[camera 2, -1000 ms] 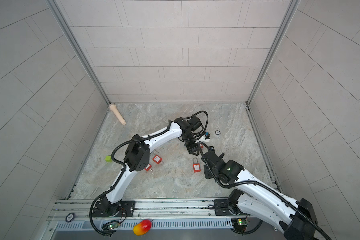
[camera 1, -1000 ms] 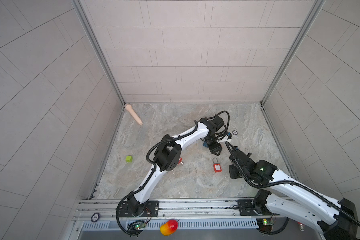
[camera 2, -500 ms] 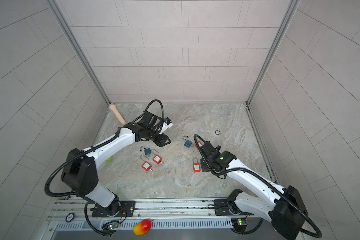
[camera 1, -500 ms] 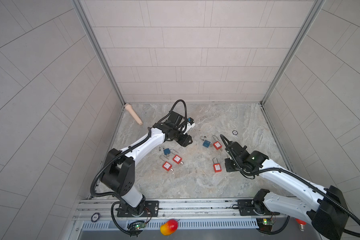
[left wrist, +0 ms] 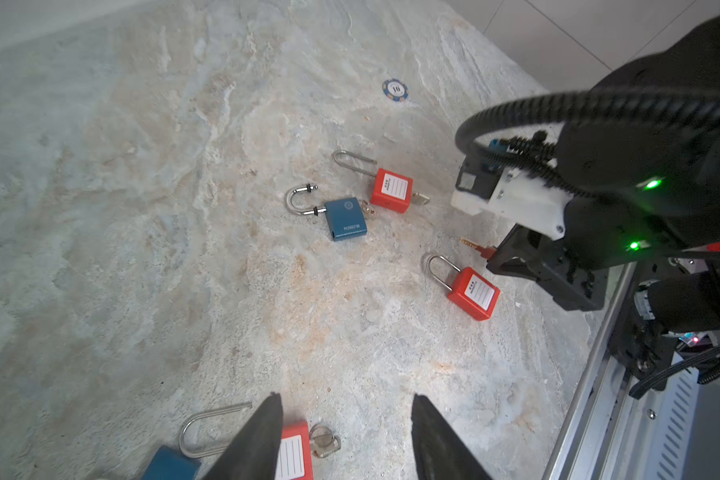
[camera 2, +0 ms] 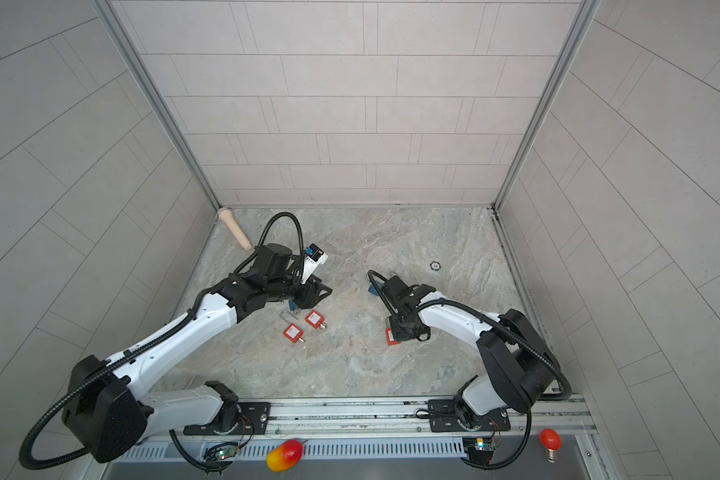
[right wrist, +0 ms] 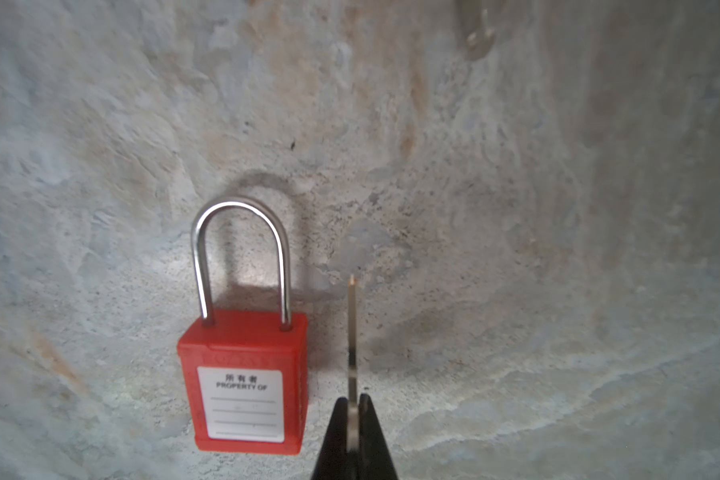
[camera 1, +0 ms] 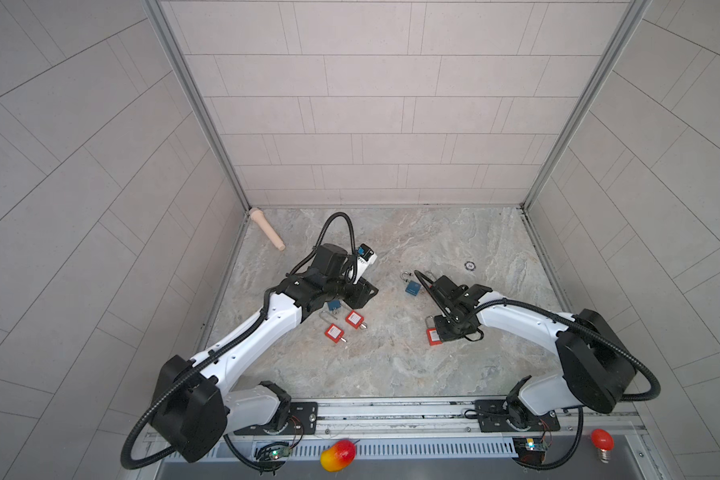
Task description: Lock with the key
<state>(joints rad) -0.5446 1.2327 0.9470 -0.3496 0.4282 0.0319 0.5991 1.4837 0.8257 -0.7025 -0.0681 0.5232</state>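
Right tool [right wrist: 353, 401] tight on a key [right wrist: 352, 324], low beside the red padlock [right wrist: 246, 374]; left tool [left wrist: 347, 399] half-spread, empty.

Your table [camera 1: 391, 374] from above: the peg [camera 1: 267, 230] lies in the back left corner; the chip [camera 1: 469, 265] sits alone toward the back right; the middle padlock [camera 1: 411, 286] lies near the centre, just left of your right arm, with the neighbour padlock [left wrist: 391, 189] just beside it on the chip's side; the front padlock [camera 1: 433, 336] lies nearer you, just beside the key [right wrist: 352, 332] pinched in your right gripper [right wrist: 353, 415]; left of centre, the outer padlock [camera 1: 334, 332] and inner padlock [camera 1: 355, 319] lie side by side, the rear padlock [camera 1: 332, 305] just behind them, partly under your left gripper [left wrist: 344, 432]; in front of the rail [camera 1: 391, 409], the toy fruit [camera 1: 337, 455] sits left, the bulb [camera 1: 601, 440] far right.
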